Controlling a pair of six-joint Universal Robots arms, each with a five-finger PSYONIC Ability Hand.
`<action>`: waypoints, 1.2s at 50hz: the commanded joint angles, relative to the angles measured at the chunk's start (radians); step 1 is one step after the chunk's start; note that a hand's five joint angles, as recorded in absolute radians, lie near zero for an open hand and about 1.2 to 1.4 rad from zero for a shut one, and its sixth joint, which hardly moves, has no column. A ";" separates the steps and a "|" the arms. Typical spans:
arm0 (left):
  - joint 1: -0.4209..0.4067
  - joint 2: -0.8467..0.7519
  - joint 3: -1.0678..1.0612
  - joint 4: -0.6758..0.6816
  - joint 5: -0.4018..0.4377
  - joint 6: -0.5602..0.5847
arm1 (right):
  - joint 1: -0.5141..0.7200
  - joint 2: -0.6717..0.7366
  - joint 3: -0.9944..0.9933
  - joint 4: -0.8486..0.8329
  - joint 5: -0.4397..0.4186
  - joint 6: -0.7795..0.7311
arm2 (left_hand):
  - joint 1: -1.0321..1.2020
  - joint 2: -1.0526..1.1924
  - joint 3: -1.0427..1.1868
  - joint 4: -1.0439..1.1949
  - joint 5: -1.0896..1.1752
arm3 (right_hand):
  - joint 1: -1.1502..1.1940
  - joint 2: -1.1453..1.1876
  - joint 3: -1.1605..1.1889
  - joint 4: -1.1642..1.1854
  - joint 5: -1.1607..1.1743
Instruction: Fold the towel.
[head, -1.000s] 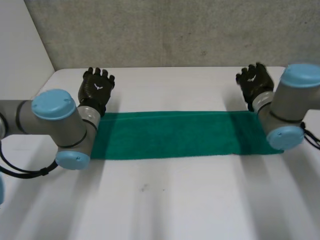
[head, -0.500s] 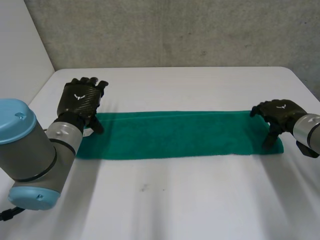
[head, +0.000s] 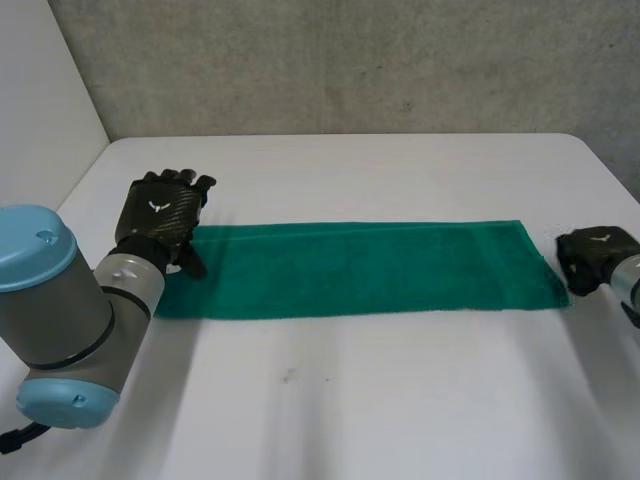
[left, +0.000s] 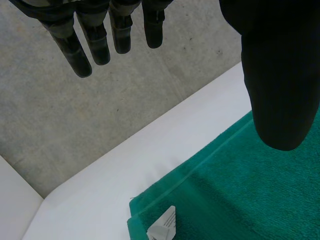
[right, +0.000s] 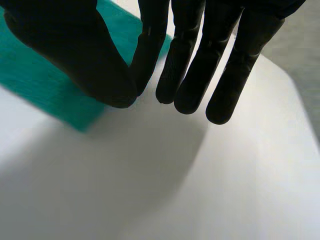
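The green towel (head: 350, 268) lies flat in a long strip across the white counter (head: 380, 400). The left hand (head: 160, 218) is at its left end, fingers (left: 95, 42) straight and well apart from the thumb, holding nothing (a white tag (left: 163, 228) shows at that corner). The right hand (head: 590, 255) sits just beside the towel's right end, fingers (right: 220, 65) curled toward the thumb and nearly closed, empty
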 joint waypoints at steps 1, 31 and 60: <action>0.001 0.002 -0.001 -0.001 -0.001 0.000 | -0.115 -0.006 -0.031 -0.009 0.043 -0.075 | -0.015 -0.028 -0.036 -0.024 -0.043 | 0.411 0.218 0.218 0.207 0.233; -0.005 0.022 -0.033 -0.001 0.000 -0.005 | -0.166 -0.011 0.088 -0.015 -0.446 -0.022 | -0.019 -0.031 -0.040 -0.028 -0.047 | -0.351 -0.544 -0.544 -0.555 -0.529; -0.003 0.021 -0.036 -0.001 0.003 -0.003 | -0.138 0.058 -0.004 -0.063 -0.278 -0.017 | -0.019 -0.031 -0.040 -0.028 -0.047 | 0.411 0.218 0.218 0.207 0.233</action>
